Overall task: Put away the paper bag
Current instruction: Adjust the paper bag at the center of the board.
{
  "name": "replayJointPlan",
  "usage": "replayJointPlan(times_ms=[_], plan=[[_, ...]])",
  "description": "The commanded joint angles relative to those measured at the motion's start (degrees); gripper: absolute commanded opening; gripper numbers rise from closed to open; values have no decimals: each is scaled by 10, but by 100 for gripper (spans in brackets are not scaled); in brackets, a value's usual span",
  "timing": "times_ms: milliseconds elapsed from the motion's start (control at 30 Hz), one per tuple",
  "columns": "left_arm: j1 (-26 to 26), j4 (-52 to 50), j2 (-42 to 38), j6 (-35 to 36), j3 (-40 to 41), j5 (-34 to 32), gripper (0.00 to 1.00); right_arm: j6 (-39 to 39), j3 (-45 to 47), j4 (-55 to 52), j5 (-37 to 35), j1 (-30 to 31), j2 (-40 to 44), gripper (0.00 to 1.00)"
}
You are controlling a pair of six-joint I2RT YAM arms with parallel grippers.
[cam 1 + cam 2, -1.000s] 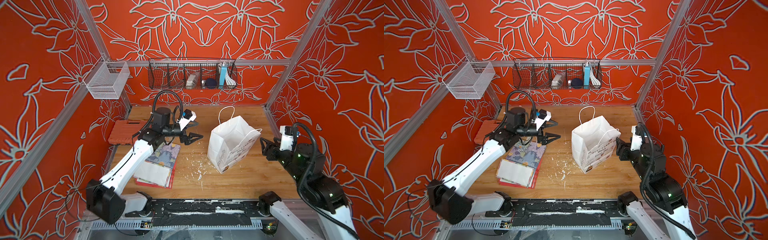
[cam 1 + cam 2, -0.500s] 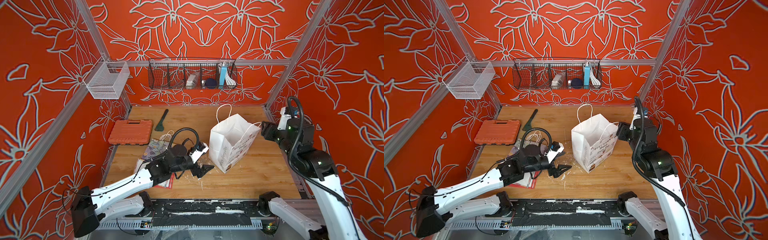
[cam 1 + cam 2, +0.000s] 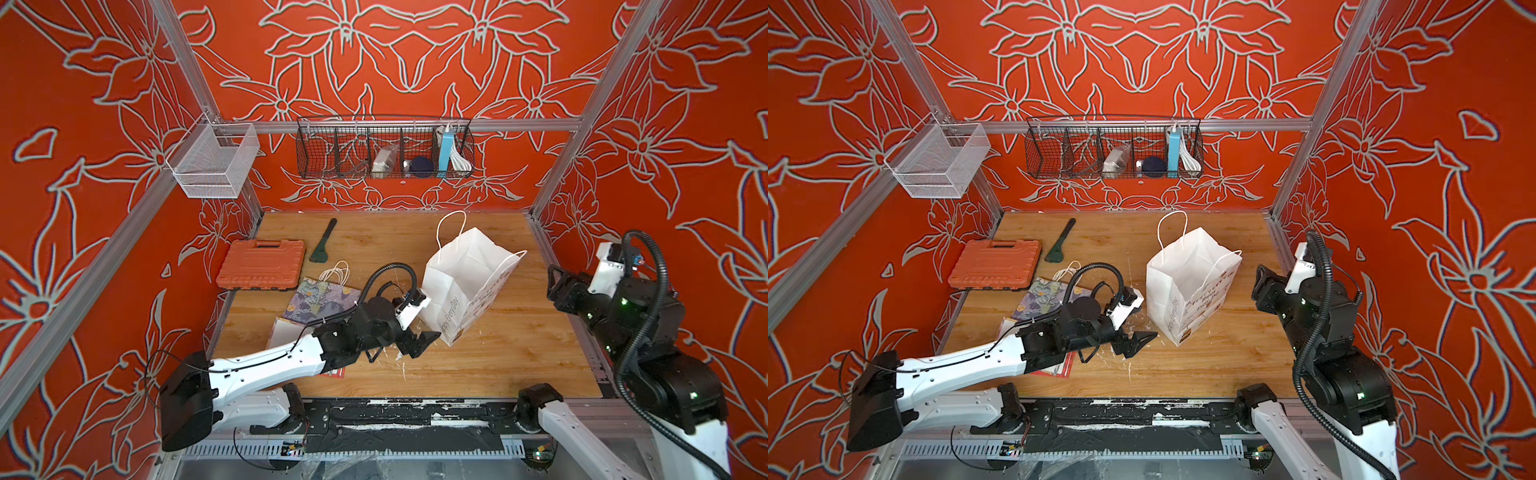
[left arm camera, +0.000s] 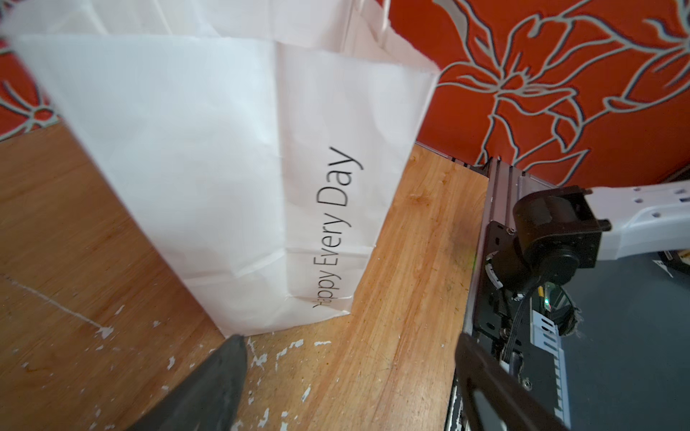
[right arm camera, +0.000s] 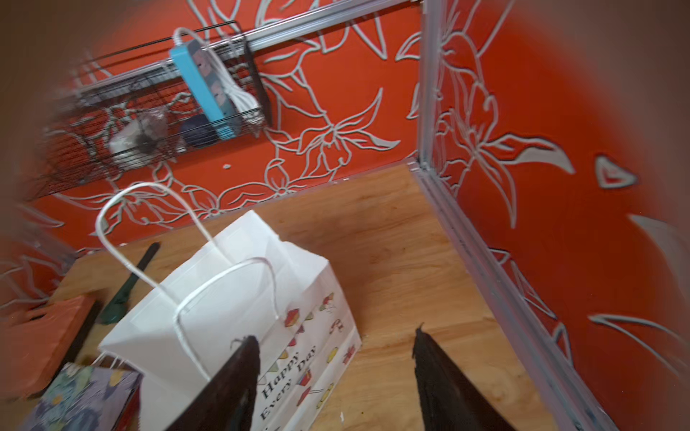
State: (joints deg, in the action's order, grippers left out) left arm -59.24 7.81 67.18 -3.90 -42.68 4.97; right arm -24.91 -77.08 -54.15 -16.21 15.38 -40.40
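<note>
The white paper bag (image 3: pixel 465 286) stands on the wooden tabletop (image 3: pixel 498 361), a little to the right of the middle. Its mouth is open and both white cord handles stick up. It leans slightly. On its narrow side the words "Happy Every Day" are printed.

The left pincer (image 3: pixel 422 344) is well above the tabletop, near the bag's left side. Its jaws are spread apart and there is nothing between them. In the left wrist view one dark fingertip (image 4: pixel 227 358) overlaps the bag's bottom edge only by the angle of view; I cannot tell if it touches the paper.

The right pincer (image 3: pixel 552 284) hangs near the right wall and points toward the bag, with a gap between them. It is also released and empty.

At the left side of the tabletop lies an orange tool case (image 3: pixel 261 264). Beside it is a dark green tool (image 3: pixel 322 247), and in front of it a flat flowered bag (image 3: pixel 320 297), partly under the left arm. White flakes are scattered on the wood near the left pincer. On the back wall hangs a black wire basket (image 3: pixel 324 174) with a blue power strip (image 3: pixel 445 147) in it.
</note>
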Motion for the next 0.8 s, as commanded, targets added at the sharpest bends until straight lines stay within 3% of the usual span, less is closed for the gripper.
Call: replayJointPlan(times_ms=[0, 67, 167, 333, 400, 567, 667, 767], plan=[[-21, 28, 17, 22, -14, -15, 87, -23, -2, -5, -70, -3, -70, 67], [-22, 34, 21, 10, -8, -32, 87, -14, 17, 52, -52, -17, -93, 67], [-22, 29, 21, -9, -1, -54, 87, -19, 34, 108, 27, -95, -144, 67], [-22, 24, 26, -38, 25, -93, 87, -73, 83, 195, 301, -280, -245, 67], [-20, 11, 33, -53, 29, -122, 86, -76, 95, 224, 381, -320, -289, 67], [9, 11, 59, -89, 34, -132, 78, -24, 84, 224, 493, -326, -402, 63], [29, 34, 72, -100, 37, -109, 73, -36, 113, 259, 565, -324, -426, 59], [48, 51, 90, -103, 28, -78, 68, -46, 151, 290, 592, -310, -423, 58]])
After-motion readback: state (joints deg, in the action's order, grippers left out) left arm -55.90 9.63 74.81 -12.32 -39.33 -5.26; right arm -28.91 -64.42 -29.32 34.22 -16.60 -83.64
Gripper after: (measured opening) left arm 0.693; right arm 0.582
